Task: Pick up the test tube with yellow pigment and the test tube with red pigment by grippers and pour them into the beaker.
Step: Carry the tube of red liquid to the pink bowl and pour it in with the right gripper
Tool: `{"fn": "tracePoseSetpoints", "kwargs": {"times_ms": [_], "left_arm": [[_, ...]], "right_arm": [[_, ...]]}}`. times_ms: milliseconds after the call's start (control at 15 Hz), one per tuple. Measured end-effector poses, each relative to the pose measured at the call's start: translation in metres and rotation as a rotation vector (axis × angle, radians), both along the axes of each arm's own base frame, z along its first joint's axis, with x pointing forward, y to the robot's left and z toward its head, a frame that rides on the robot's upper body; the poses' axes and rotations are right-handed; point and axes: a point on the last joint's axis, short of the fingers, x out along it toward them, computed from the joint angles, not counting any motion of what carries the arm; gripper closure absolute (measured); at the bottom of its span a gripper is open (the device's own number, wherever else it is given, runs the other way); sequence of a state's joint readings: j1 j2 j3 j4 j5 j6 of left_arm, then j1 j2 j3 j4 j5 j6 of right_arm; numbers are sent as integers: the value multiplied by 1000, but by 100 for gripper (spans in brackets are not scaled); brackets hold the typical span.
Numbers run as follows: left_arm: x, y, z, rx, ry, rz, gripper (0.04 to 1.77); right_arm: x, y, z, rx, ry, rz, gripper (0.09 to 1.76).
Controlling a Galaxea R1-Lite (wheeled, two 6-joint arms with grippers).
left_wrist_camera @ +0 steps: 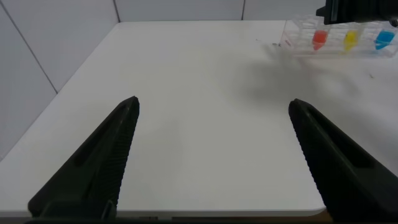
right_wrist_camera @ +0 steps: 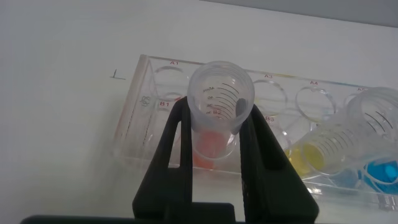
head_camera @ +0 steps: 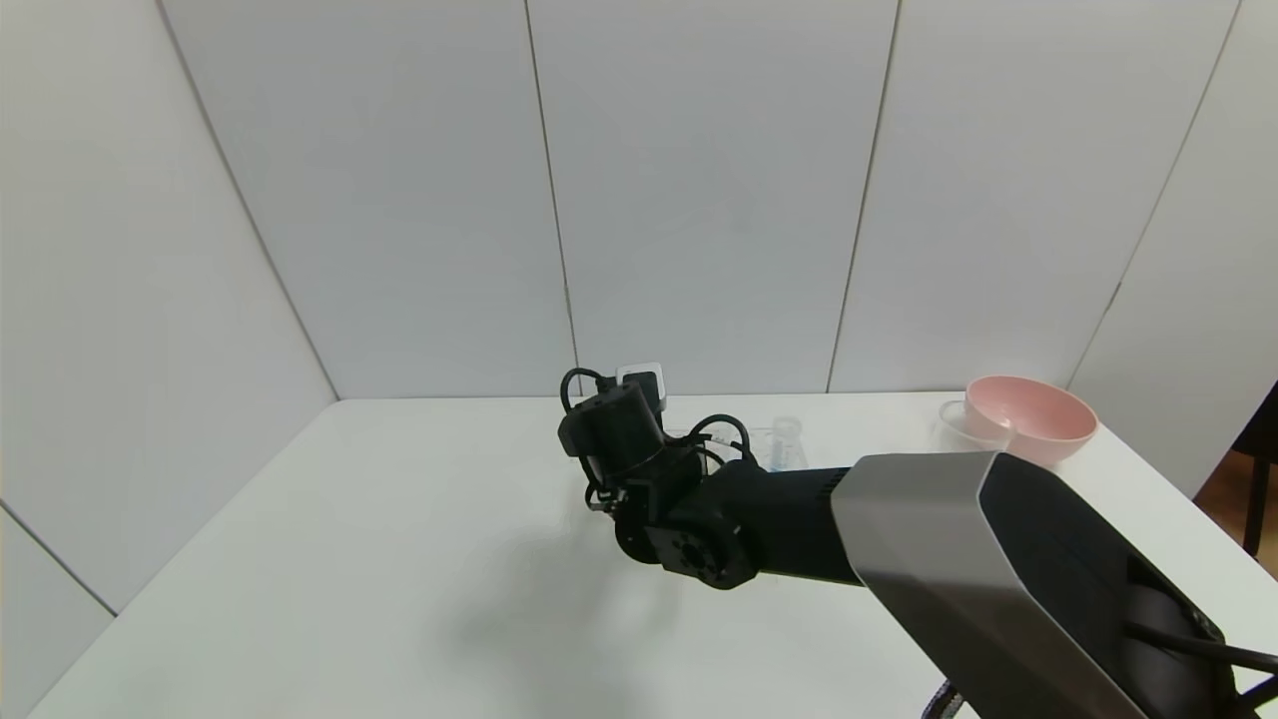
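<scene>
Rack (right_wrist_camera: 273,118) of clear plastic near the table's (head_camera: 399,559) far edge, just short of the wall panels, holding three tubes in a row. Red tube (right_wrist_camera: 219,118) clamped between the fingers (right_wrist_camera: 171,162) of the right pincer (right_wrist_camera: 219,155), upright, base with the red-orange liquid at rack level, whether lifted clear cannot tell. Yellow tube (right_wrist_camera: 323,152) beside it in the rack, touched by no pincer, with the blue tube (right_wrist_camera: 379,155) just past that. From the head view, right arm (head_camera: 958,559) stretched across the middle of the table, hiding most of the rack. Left pincer (left_wrist_camera: 211,155) wide apart, holding nothing, held well above the table's near edge, well apart from the rack, broad free surface ahead of it. Pink bowl (head_camera: 1033,417) at the far right corner, touching or just beside the beaker (head_camera: 960,424), well apart from the rack. Pale grey wall panels (head_camera: 699,190) closing in the table behind and on both sides.
</scene>
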State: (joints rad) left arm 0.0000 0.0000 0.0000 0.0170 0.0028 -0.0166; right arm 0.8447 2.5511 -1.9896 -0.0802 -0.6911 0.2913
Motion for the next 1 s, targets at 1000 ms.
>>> {"fn": "tracePoseSetpoints", "kwargs": {"times_ms": [1000], "left_arm": [[0,0,0,0,0,0,9]], "right_arm": [[-9,-9,40,-8,-12,22,135]]}}
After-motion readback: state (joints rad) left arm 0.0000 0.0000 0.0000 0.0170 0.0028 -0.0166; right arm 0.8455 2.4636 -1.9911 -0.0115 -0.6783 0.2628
